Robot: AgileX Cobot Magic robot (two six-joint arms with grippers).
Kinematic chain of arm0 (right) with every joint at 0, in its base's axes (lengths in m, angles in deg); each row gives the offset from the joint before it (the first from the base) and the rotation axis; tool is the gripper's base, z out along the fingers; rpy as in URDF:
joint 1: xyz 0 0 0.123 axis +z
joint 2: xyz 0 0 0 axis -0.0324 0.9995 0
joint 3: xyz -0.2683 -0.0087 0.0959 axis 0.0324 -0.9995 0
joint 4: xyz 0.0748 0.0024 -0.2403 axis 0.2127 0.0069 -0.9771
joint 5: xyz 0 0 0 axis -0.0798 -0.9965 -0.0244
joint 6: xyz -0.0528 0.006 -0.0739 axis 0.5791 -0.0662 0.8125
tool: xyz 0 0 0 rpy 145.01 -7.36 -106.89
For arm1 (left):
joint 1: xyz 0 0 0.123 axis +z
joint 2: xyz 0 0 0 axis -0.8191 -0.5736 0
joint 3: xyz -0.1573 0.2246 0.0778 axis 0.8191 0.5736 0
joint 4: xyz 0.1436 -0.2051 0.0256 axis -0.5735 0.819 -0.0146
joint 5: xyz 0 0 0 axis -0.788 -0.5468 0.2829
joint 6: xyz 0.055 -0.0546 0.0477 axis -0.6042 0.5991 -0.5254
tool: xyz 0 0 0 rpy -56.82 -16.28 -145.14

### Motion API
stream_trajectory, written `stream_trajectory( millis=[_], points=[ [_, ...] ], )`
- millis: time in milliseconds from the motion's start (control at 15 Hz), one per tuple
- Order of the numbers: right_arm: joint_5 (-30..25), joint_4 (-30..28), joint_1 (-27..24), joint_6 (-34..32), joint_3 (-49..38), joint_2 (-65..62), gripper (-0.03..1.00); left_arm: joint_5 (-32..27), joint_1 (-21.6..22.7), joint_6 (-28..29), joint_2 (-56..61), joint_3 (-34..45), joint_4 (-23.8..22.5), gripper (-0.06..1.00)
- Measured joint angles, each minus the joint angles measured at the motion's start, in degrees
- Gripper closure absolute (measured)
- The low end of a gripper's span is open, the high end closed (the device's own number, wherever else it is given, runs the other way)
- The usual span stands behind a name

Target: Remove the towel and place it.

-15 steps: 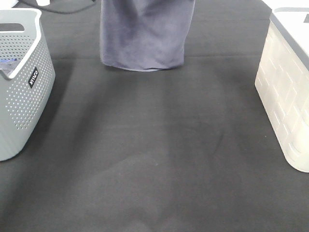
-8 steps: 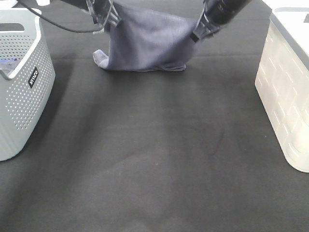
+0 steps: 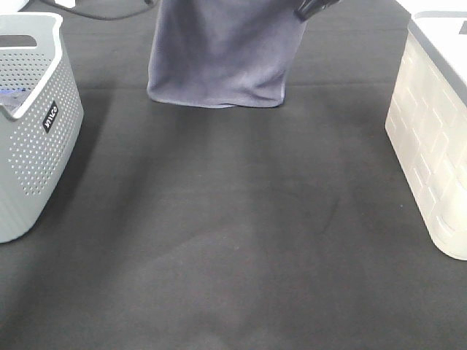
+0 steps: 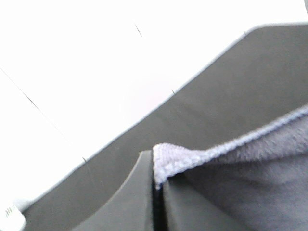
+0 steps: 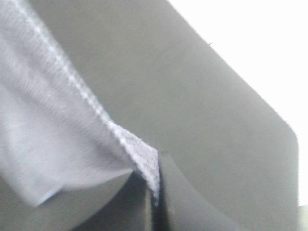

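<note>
The grey-blue towel [image 3: 219, 55] hangs spread at the back middle of the black table, its lower hem just above or touching the surface. Each wrist view shows a corner of the towel pinched between shut jaws: the left gripper [image 4: 156, 192] holds one hemmed corner [image 4: 178, 161], the right gripper [image 5: 155, 202] holds the other [image 5: 142, 161]. In the high view only a dark bit of the right gripper [image 3: 312, 9] shows at the towel's upper right; the left gripper is above the picture's edge there.
A grey perforated basket [image 3: 33, 124] stands at the left edge. A white lidded plastic bin [image 3: 434, 131] stands at the right edge. Black cloth-covered table [image 3: 233, 240] spreads in front of the towel. A cable hangs in the air at the back left.
Both grippers moved toward the high view's top edge, pulling the towel straight. It went from sagging and bunched on the table to hanging straight and spread.
</note>
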Motion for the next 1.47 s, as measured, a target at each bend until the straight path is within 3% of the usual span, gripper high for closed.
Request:
stream_trajectory(
  millis=[267, 400, 600, 933, 1067, 1200, 1333, 1400, 1467],
  points=[
    [10.2, -0.2, -0.3, 0.0, 0.2, -1.0, 0.96, 12.5, 0.0, -1.0, -0.2, 0.0, 0.0, 0.94],
    [14.6, -0.2, -0.8, 0.0, 0.2, -1.0, 0.96, 15.8, 0.0, -3.6, -1.0, -0.1, 0.0, 0.94],
    [20.3, -0.3, -2.6, -0.2, 0.3, -1.0, 0.96, 16.5, 0.3, -5.7, -4.8, -4.9, 0.0, 0.94],
    [18.3, -0.2, -3.2, -1.8, 0.3, -0.1, 0.96, 10.1, 0.5, -6.1, -6.6, -9.0, 0.5, 0.94],
    [12.7, 0.2, -3.2, -3.7, 0.3, 0.2, 0.96, 3.2, 0.5, -6.1, -6.6, -9.0, 0.5, 0.94],
    [1.6, 1.4, -3.2, -5.0, 0.3, 0.2, 0.96, -8.8, -0.1, -6.1, -6.5, -9.0, 0.4, 0.94],
    [-13.6, 3.6, -3.2, -5.1, 0.3, 0.2, 0.96, -24.3, -1.0, -6.1, -5.4, -9.0, -0.7, 0.94],
    [-26.6, 7.3, -3.2, -4.5, 0.3, 0.2, 0.96, -40.1, -1.7, -6.1, -3.2, -9.0, -0.8, 0.94],
    [-29.9, 8.6, -3.2, -4.1, 0.3, 0.2, 0.96, -44.2, -1.8, -6.1, -2.7, -9.1, -0.7, 0.94]
  ],
)
